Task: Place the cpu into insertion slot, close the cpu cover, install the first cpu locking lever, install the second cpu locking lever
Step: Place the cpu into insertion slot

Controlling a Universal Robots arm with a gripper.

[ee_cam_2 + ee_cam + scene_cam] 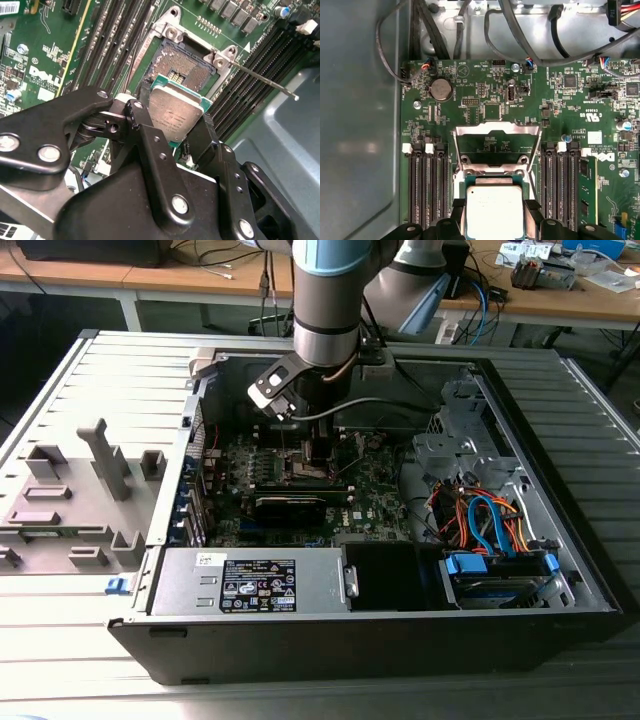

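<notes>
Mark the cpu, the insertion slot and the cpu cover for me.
cpu [175,117]: second wrist view, middle of its silver metal top.
insertion slot [191,69]: second wrist view, on its exposed pin field.
cpu cover [497,129]: first wrist view, on one bar of the opened frame.

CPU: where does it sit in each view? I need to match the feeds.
Exterior view: hidden beneath the gripper, over the motherboard's middle.
Second wrist view: the cpu is clamped between the black fingers, beside the open insertion slot.
First wrist view: the cpu sits between the same fingers, near the raised cpu cover.
Shared landmark: the gripper, flanking the cpu in both wrist views.
</notes>
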